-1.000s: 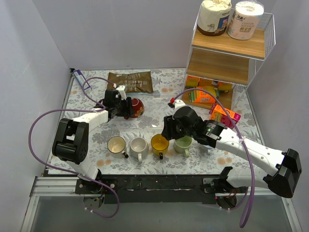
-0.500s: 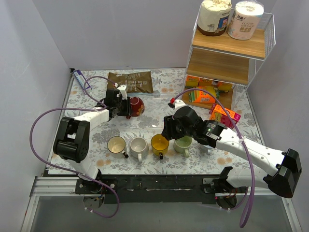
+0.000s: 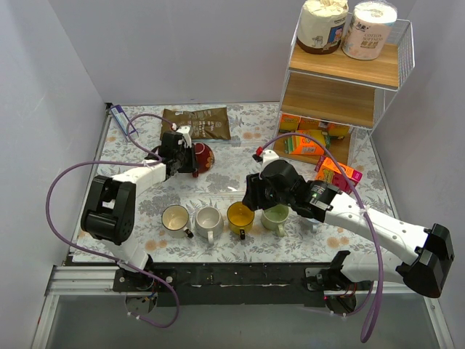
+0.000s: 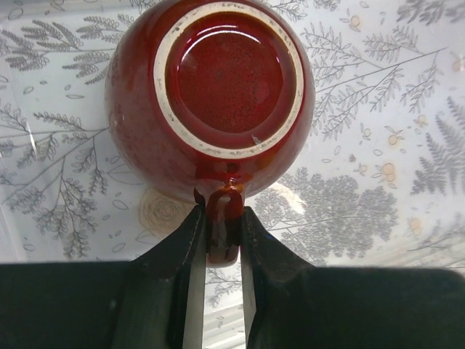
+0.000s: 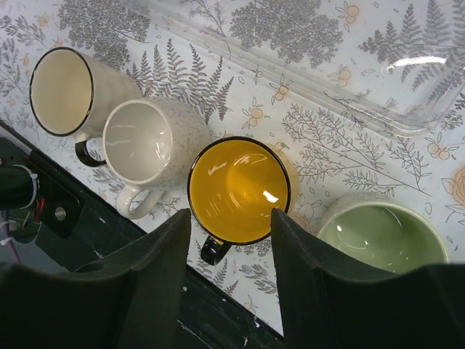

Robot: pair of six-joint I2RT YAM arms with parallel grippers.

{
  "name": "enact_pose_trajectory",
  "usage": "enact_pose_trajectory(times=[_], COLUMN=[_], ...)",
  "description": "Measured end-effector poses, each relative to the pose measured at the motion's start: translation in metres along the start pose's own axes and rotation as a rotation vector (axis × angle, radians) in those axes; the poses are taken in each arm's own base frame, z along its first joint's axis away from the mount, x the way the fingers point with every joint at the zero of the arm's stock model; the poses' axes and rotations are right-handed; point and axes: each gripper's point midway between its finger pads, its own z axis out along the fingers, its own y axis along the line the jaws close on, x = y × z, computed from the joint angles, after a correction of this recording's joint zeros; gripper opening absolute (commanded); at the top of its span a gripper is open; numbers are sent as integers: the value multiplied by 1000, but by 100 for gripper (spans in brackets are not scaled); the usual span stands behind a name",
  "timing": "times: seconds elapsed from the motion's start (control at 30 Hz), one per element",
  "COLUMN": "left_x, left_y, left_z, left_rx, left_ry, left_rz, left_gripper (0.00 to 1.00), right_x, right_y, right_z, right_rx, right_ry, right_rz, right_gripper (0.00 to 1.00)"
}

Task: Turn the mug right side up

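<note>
- The upside-down mug (image 3: 203, 158) sits base-up on the table (image 3: 240, 156), left of centre and behind a row of upright mugs.
- The left gripper (image 4: 218, 243) meets it from its left, one finger against each side of the handle (image 4: 222, 218).
- A flat pouch (image 3: 196, 122) lies just behind it.
- Along the near edge, left to right: first mug (image 3: 175, 219), second mug (image 3: 208, 220), third mug (image 3: 240, 216), fourth mug (image 3: 275, 216).
- The right gripper (image 5: 231, 225) hangs over the third mug, fingers spread.
- A wire rack (image 3: 349, 87) stands far right. On top are the left roll (image 3: 323, 25) and right roll (image 3: 369, 29), possibly tissue, with packets (image 3: 309, 142) beneath.
</note>
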Motion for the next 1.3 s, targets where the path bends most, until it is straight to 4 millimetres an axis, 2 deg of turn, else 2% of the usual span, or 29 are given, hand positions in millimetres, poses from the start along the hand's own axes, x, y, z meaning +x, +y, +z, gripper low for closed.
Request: enact_pose_trajectory(times=[0.13,0.3,0.43,0.53,0.7,0.93,1.03,1.3], left_x=[-2,-13,-34,-55,-82,-104,-109,-120], left_y=[-9,-34,-58,-75,-100,-131,-143,-188], left_z=[-7,-23,-46,-66,-103,-160,-185,-252], left_rx=[17,111,208,284,417,615,703,977], left_ry=[5,-5,-54,-113,-206,-298,-333,-395], left_rz=[-97,-230,-313,-352,-414,-491,-521,-522], left_gripper=[0,0,0,0,0,0,0,0], right_x=[-2,-6,-11,-15,-40,-80,-100,-130], right_y=[6,18,27,32,39,45,54,85], right_z=[2,10,14,16,14,-7,-18,-48], right_rx=[-28,-75,-116,-146,-223,-367,-463,-670], right_ry=[-5,-2,-6,-11,-85,-236,-309,-398], right_rz=[8,24,44,68,142,241,275,296], right_gripper=[56,56,58,68,75,73,72,72])
